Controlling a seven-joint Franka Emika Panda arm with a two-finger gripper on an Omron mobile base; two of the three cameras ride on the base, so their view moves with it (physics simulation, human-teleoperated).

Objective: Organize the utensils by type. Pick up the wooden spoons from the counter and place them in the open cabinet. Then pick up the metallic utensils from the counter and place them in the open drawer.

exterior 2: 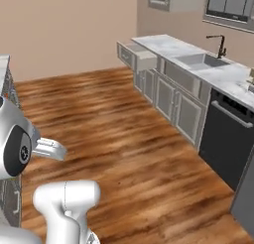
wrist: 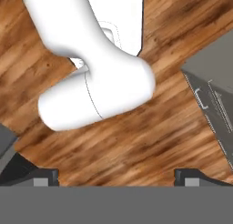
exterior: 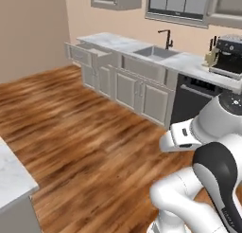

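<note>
Gripper spread and empty over the floor, far from the open drawer. Utensils judged light, rigid, slippery; grasp mid-handle.

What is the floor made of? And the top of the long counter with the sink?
The brown plank floor looks like glossy wood: streaky grain, board seams and a soft shine. The white counter top looks like polished marble, pale with faint grey veins. Both are rendered, so this is only how they look.
</note>
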